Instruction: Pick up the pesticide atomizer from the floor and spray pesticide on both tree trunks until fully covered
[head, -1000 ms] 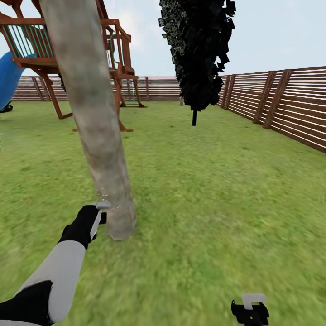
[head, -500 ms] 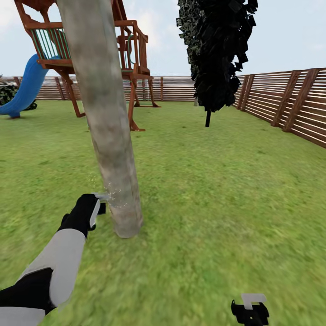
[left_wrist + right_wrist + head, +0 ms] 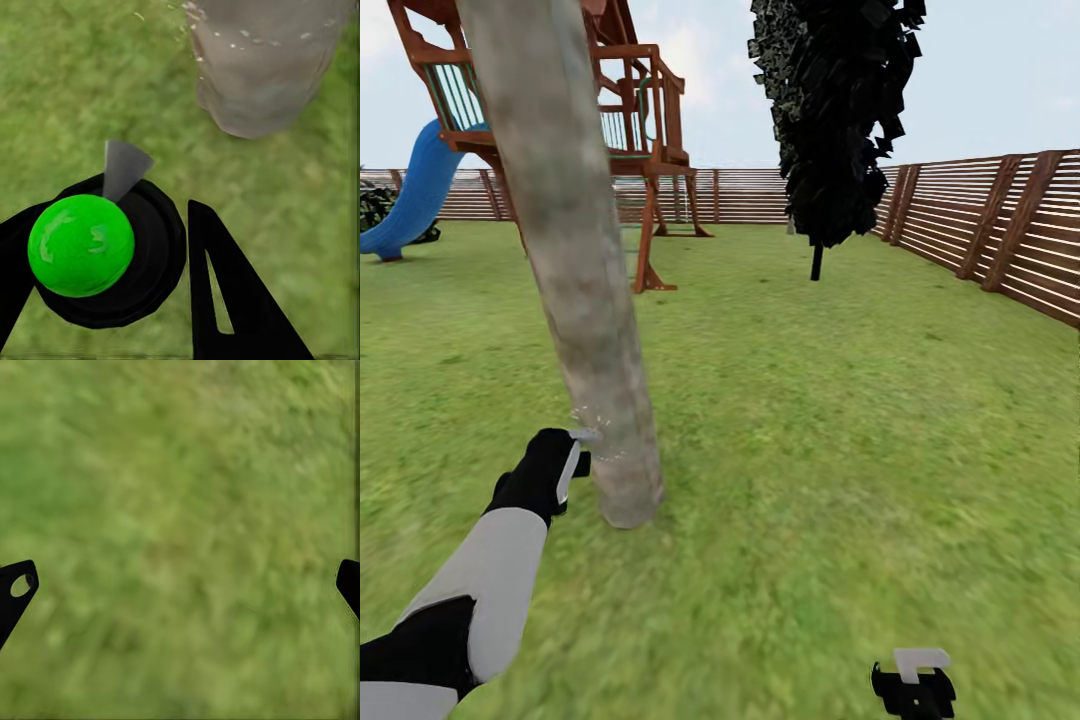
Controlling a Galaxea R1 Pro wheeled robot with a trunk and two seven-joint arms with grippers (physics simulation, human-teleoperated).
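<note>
Playset (image 3: 630,130) and conifer (image 3: 835,120) stand behind trunk (image 3: 575,280).

Back garden: green lawn (image 3: 840,420), slatted wooden fence (image 3: 1000,235), wooden play tower (image 3: 635,120) with blue slide (image 3: 415,190), dark tree (image 3: 835,110).

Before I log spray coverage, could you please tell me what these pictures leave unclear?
- Tree trunk: the head view's top edge cuts off its upper part and crown; its far side faces away, so full coverage cannot be judged.
- Pesticide atomizer: the left wrist view shows a green ball and grey nozzle; its round black body shows between the left gripper's fingers.
- Right gripper: partly cut by the head view's bottom edge.
- Second tree: cannot be identified.
</note>
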